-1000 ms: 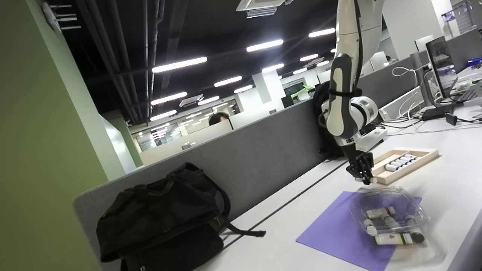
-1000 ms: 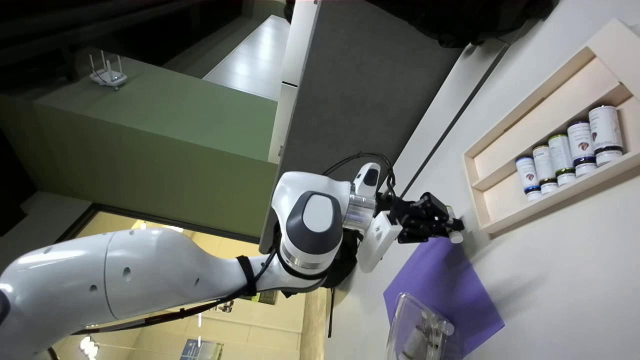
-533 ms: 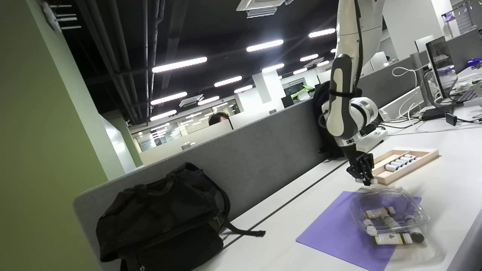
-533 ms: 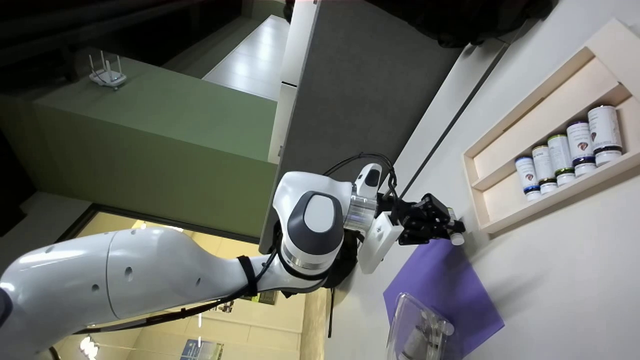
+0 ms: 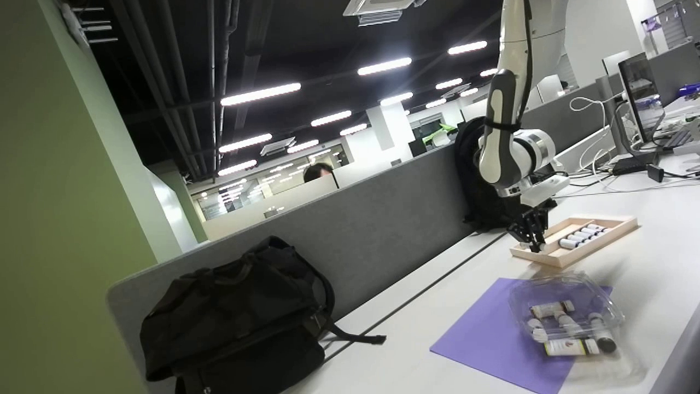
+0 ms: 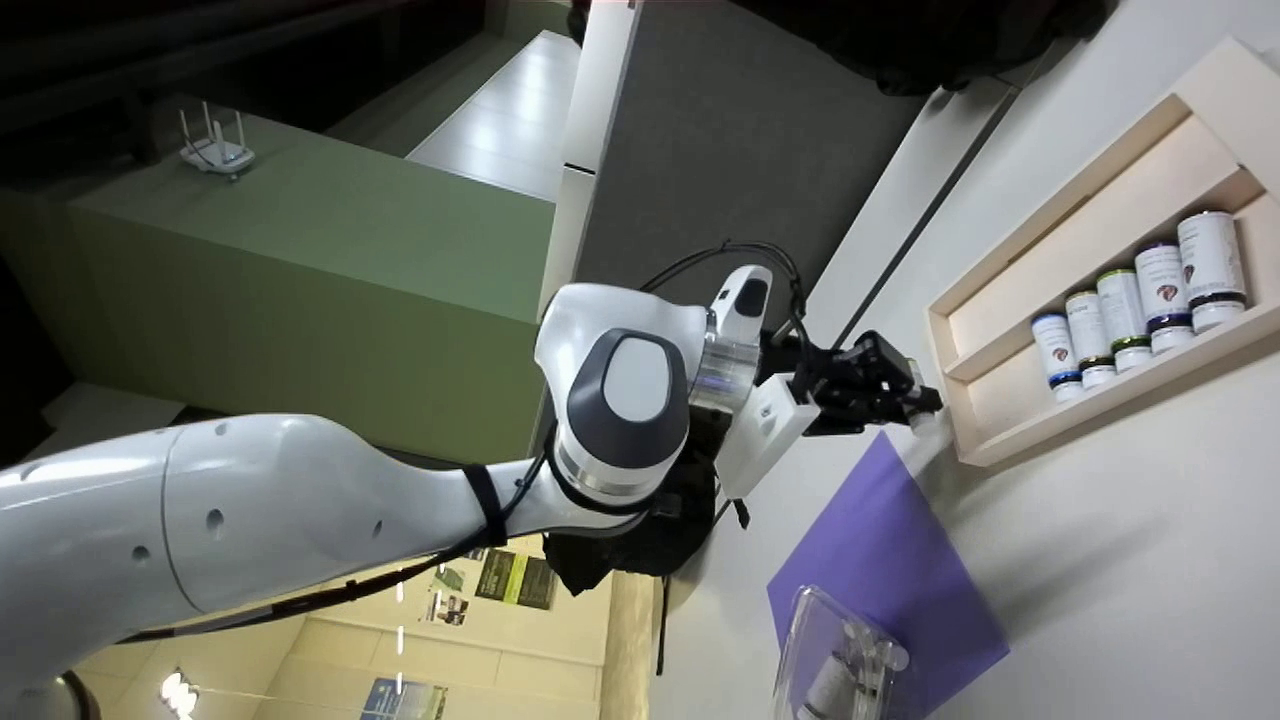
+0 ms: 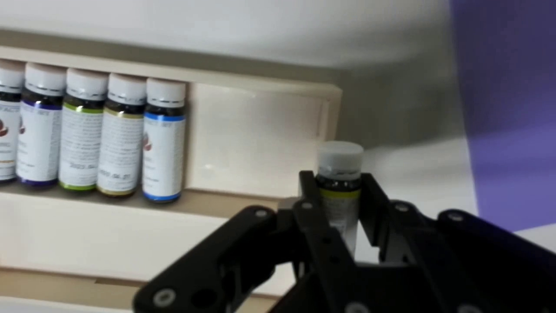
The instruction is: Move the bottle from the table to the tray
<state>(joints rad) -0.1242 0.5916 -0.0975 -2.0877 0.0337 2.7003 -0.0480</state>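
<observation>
Wrist view: gripper (image 7: 338,187) closed in to bottle width, fingers (image 7: 309,191) pressed on both sides of the bottle (image 7: 341,202); white cap sticks out past the fingertips; dark neck, yellow-green band, white label, print too blurred to read; cap overlaps the end rim of the tray (image 7: 256,143), over it or just outside, can't tell; row of five bottles (image 7: 121,148) in one tray compartment, leftmost cut off by picture edge, the rest banded purple, green, gold, blue; red-brown marks on some labels, small print too soft to read surely

In an exterior view: arm (image 5: 500,148) comes down from the top, bends at the wrist, gripper aims down at a slant by the tray's end; bottle held crosswise, pale bits show either side of the fingertips; clear container (image 5: 619,318) partly on purple sheet (image 5: 481,334), labels inside too small to read

In an exterior view, turned sideways: arm reaches in from lower left, wrist folded, gripper pointing toward the table (image 6: 1150,620); bottle appears just beside the tray's short end; wall posters (image 6: 515,578), text unreadable
</observation>
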